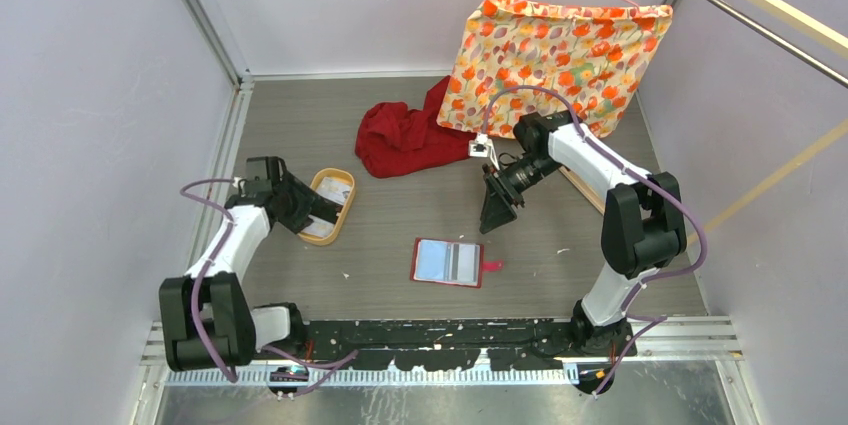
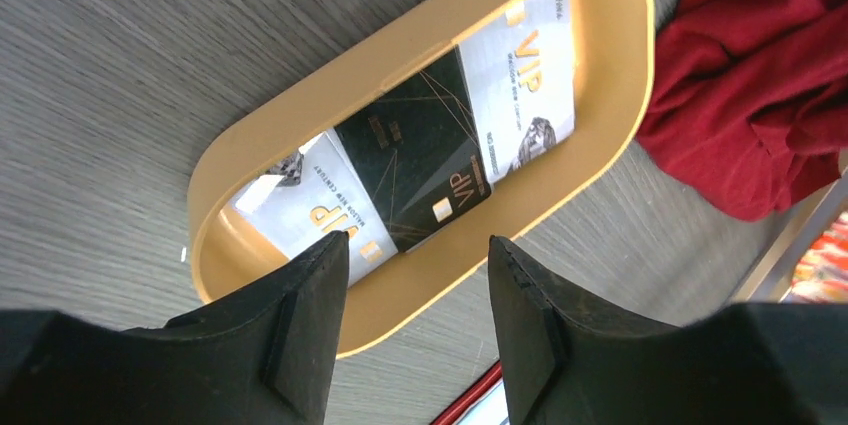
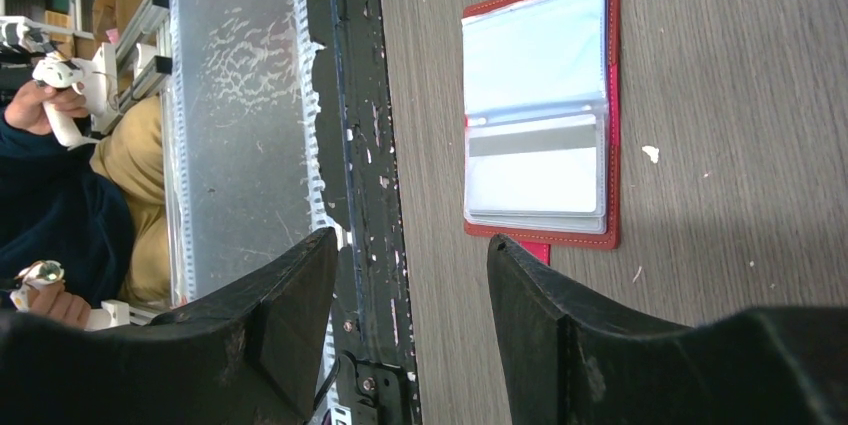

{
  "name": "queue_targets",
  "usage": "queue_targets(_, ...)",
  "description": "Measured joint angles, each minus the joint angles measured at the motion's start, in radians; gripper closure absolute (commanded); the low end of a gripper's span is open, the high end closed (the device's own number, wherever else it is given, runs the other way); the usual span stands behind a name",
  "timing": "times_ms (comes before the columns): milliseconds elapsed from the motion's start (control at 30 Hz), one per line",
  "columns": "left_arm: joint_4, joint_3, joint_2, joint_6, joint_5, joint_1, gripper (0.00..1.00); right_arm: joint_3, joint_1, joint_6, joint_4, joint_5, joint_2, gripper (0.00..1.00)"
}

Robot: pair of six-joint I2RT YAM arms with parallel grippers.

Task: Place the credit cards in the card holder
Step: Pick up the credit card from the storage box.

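cards: three credit cards (image 2: 420,160) sit in tray (image 2: 612,55), none picked
holder: card holder (image 1: 447,262) lies open, awaiting you
grip: your left gripper (image 2: 418,265) and right gripper (image 3: 412,265) are spread, empty

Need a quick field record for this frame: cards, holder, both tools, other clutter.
cards: three visible, one dark lying across two whitish, all inside the tan tray
card holder: open flat on the table, clear pockets facing up, apart from both arms
left tool: open, empty, poised at the tray's edge above the cards
right tool: open, empty, raised, pointing toward the card holder
red cloth: crumpled on the table beyond the tray
status: no card gripped yet
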Motion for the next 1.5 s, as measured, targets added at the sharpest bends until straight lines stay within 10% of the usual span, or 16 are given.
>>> queue_targets(1500, 0.452, 0.002, 0.209, -0.196, 0.055, -0.017, 0.55, 0.008, 0.000, -0.018, -0.013, 0.001, 0.005, 0.39)
